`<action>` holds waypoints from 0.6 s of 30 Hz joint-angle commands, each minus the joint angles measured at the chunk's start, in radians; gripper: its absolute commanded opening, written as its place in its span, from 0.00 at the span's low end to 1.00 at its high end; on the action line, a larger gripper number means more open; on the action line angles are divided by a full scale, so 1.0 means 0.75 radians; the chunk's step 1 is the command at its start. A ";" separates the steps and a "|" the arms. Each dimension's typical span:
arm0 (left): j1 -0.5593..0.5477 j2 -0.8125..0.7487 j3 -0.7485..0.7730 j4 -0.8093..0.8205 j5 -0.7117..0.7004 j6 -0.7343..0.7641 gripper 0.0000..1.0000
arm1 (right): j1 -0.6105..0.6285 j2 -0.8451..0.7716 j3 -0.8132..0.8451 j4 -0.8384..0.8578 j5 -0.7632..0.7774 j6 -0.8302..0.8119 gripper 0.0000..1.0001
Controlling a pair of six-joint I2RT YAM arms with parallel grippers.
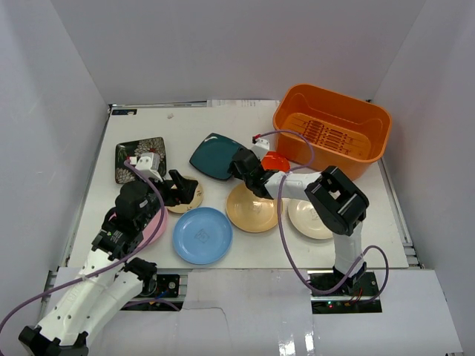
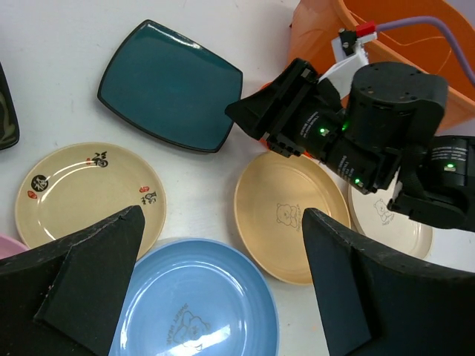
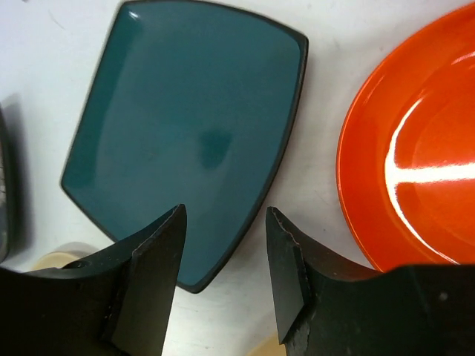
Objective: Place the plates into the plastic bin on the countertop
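The orange plastic bin [image 1: 332,127] stands empty at the back right of the white countertop [image 1: 185,122]. Plates lie spread out: square teal [image 1: 214,155], square black floral [image 1: 141,158], small beige patterned [image 1: 188,199], blue [image 1: 202,235], yellow-orange [image 1: 252,209], cream [image 1: 309,219], red [image 1: 276,161], and pink [image 1: 154,228] mostly under my left arm. My right gripper [image 1: 243,165] is open and empty, its jaws either side of the teal plate's near edge [image 3: 223,245], red plate [image 3: 415,148] to its right. My left gripper [image 2: 223,289] is open and empty above the blue plate [image 2: 193,304].
White walls enclose the countertop on three sides. My right arm [image 2: 371,126] stretches across above the yellow-orange [image 2: 286,215] and cream [image 2: 386,219] plates. A purple cable [image 1: 286,137] loops over the right arm near the bin's front wall.
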 commanded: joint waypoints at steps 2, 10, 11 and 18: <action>-0.017 -0.011 0.044 -0.015 -0.041 -0.004 0.98 | -0.026 0.080 0.088 -0.023 -0.021 0.088 0.53; -0.028 -0.001 0.050 -0.019 -0.057 -0.004 0.98 | -0.079 0.188 0.122 0.032 -0.162 0.233 0.51; -0.030 0.003 0.048 -0.019 -0.055 -0.002 0.98 | -0.081 0.215 0.143 0.041 -0.181 0.258 0.50; -0.028 0.022 0.052 -0.019 -0.069 -0.002 0.98 | -0.093 0.325 0.219 0.104 -0.275 0.407 0.38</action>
